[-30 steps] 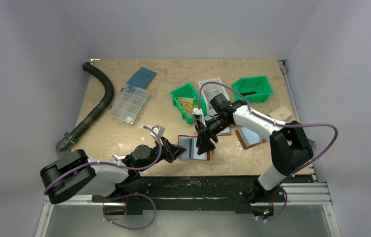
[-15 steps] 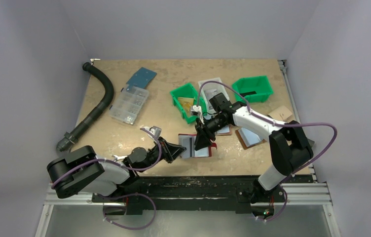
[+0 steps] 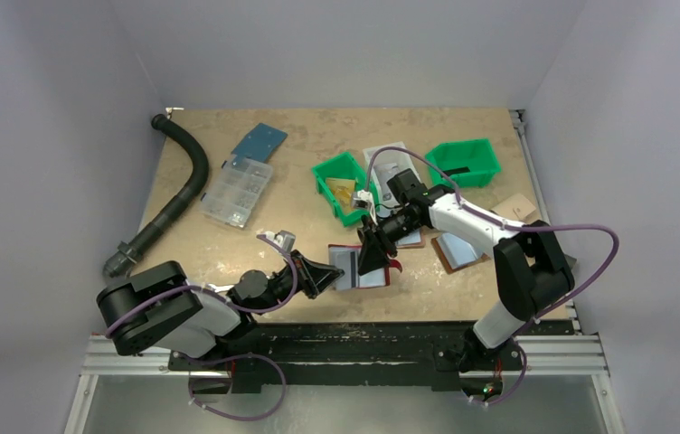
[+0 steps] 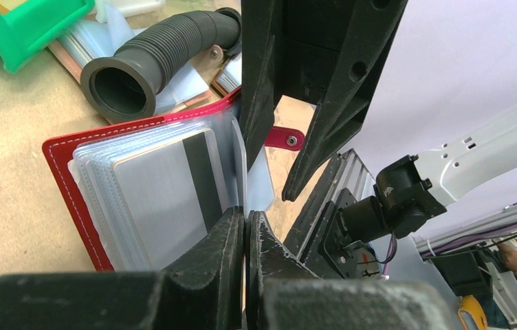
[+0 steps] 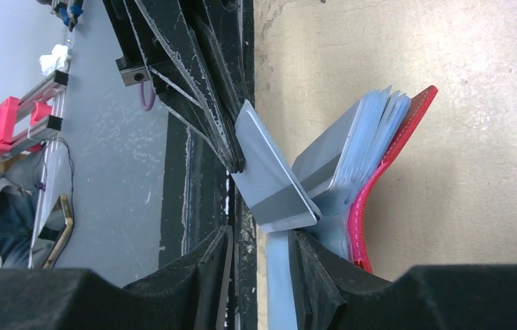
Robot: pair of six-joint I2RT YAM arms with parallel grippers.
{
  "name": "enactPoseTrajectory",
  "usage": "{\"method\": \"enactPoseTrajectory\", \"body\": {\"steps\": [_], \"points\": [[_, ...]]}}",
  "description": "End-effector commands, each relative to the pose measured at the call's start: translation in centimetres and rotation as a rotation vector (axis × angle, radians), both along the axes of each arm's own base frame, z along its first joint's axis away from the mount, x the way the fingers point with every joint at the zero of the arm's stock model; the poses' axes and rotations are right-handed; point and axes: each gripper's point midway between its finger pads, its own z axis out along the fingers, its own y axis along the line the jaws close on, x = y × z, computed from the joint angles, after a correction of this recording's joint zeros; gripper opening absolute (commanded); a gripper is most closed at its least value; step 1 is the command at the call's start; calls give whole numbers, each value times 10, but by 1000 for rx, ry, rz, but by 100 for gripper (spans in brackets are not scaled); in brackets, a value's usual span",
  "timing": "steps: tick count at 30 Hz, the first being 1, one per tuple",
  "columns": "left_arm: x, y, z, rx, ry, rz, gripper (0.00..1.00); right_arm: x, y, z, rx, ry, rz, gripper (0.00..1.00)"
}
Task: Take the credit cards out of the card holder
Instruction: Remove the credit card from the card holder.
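Note:
The card holder [image 3: 362, 268] lies open near the table's front edge, red cover [image 4: 70, 185] down and pale blue pockets fanned up. A silver credit card [image 4: 163, 189] with a black stripe shows in the top pocket. My left gripper [image 4: 246, 213] is shut on the edge of one pocket leaf [image 5: 266, 175] and holds it lifted away from the rest; it sits at the holder's left side [image 3: 334, 272]. My right gripper [image 5: 262, 237] reaches down over the holder [image 3: 375, 260]. Its jaws stand apart, and a pale blue leaf [image 5: 278, 275] rests against one finger.
Two green bins [image 3: 344, 185] [image 3: 464, 161] stand behind the holder. Brown folders [image 3: 459, 250] lie to its right. A clear parts box [image 3: 237, 192], a blue sheet [image 3: 259, 142] and a black hose [image 3: 188, 176] occupy the left half. The black front rail [image 3: 354, 339] runs just below the holder.
My right gripper's jaws have narrowed and it has shifted slightly back over the holder. The left gripper stays shut on the leaf; its arm has edged right.

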Motion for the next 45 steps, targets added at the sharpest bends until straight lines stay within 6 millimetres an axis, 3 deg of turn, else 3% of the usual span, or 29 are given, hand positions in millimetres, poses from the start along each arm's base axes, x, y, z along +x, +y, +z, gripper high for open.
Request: {"method": "enactPoseTrajectory", "body": {"steps": [1, 5, 10, 14, 16, 19, 24, 27, 32, 39, 45], "points": [[-12, -7, 57, -207, -106, -69, 0, -5, 7, 16, 88, 30, 38, 40], [-11, -8, 55, -207, -98, -71, 0, -3, 6, 17, 91, 38, 27, 38], [-11, -7, 58, -222, -103, -64, 0, 17, 4, 1, 10, 39, -85, 40], [-9, -9, 58, -221, -92, -62, 0, 17, 4, 2, 19, 60, -91, 41], [-7, -9, 54, -215, -73, -54, 0, 14, 6, 6, 41, 80, -79, 37], [-2, -10, 47, -199, -40, -30, 0, 10, 7, 11, 68, 105, -63, 22], [4, -10, 38, -177, -5, -5, 0, 8, 8, 13, 79, 135, -58, 17], [4, -11, 34, -162, 9, -3, 0, 8, 8, 14, 82, 146, -60, 19], [6, -14, 28, -141, 32, -2, 0, 18, 5, 8, 51, 128, -105, 35], [9, -20, 14, -111, 115, -1, 0, 39, 1, -10, -13, 176, -261, 35], [17, -19, 0, -114, 202, 55, 0, 40, 1, -25, -41, 215, -283, 38]]}}
